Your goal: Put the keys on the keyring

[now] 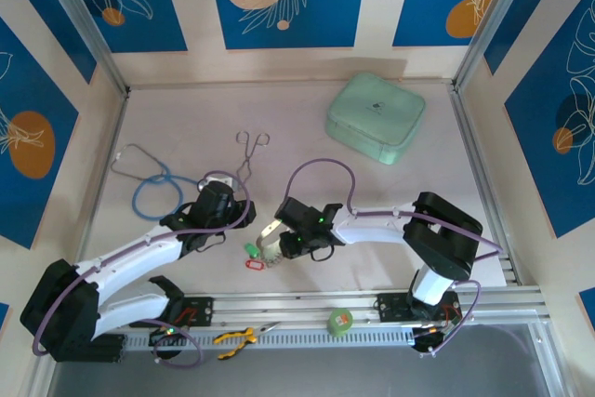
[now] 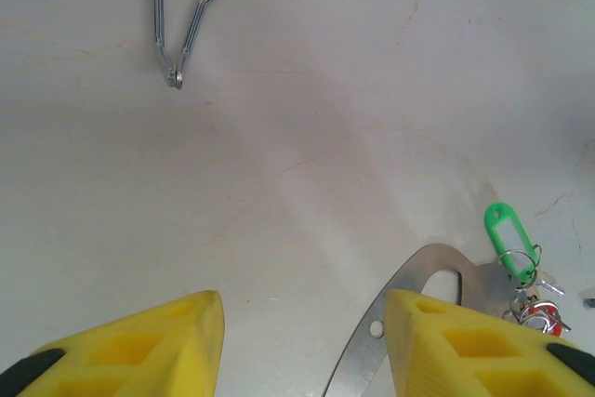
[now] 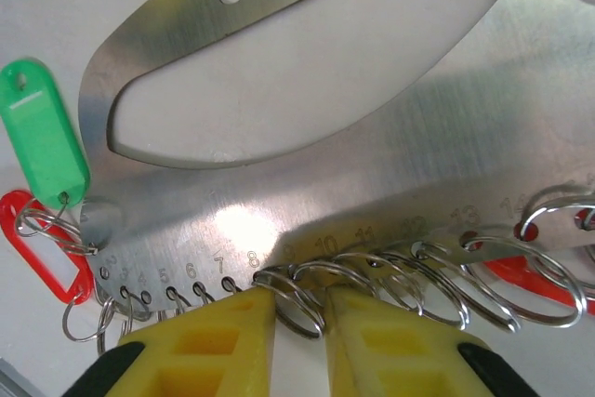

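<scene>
**a split ring between the right fingers, tags waiting at the plate's end**

right wrist: the right gripper has its yellow fingers drawn near together. one keyring sits in the narrow gap, and i cannot tell whether they pinch it or only flank it. that ring hangs from a numbered hole along the edge of a flat steel plate, in a row with other split rings. at the plate's left end the green key tag and the red key tag hang from small rings.

left wrist: the left gripper has its fingers well apart with bare table between them. the plate runs just beside its right finger. the green tag lies near, past the plate's tip. the forceps lie well apart, farther back.

top: plate, rings and tags lie near the front middle of the table, between the two grippers.

handling, as a judgement: the ring looks light, springy and slick, likely to pop out of a loose pinch. it seems best taken across its flat coils, away from the split. the tags look light and stiff, so their broad faces are the place to grasp. the plate is rigid and may slide unless steadied.
</scene>
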Controlling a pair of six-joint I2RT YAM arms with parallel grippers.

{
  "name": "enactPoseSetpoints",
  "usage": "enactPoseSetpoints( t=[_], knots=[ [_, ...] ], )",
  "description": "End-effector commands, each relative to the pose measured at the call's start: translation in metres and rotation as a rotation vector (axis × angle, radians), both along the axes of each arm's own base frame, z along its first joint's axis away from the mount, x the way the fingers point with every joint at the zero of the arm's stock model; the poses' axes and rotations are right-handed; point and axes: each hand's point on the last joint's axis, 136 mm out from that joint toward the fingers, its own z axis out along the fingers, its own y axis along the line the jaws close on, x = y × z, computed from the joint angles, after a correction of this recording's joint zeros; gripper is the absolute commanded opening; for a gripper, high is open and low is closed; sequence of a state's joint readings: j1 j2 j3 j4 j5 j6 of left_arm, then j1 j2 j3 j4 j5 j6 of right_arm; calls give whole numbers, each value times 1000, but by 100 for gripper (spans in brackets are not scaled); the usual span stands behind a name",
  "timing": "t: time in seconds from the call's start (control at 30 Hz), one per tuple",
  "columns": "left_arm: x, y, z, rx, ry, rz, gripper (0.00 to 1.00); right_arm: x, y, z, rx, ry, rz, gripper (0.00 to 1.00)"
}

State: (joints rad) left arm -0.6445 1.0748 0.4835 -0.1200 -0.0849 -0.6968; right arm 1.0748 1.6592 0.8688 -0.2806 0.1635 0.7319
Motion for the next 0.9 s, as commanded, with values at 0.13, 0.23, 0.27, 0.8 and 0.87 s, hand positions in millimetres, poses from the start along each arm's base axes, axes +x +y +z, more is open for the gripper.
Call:
enactPoseSetpoints(
  t=[0.13,0.23,0.27,0.8,0.87],
  knots=[
    [2,1,8,21,-28,-8,49,-4,-4,-3,0,33,-18,8],
    [2,2,10,21,-33,-7,49,-3,-4,2,8,20,-17,0],
    [2,3,10,22,-34,-4,49,-2,-4,4,10,14,-16,0],
    [18,-8,52,93,-226,-141,52,12,-8,44,64,-255,221,0],
    [19,-16,65,99,-302,-221,54,16,-7,50,98,-291,267,0]
  ],
)
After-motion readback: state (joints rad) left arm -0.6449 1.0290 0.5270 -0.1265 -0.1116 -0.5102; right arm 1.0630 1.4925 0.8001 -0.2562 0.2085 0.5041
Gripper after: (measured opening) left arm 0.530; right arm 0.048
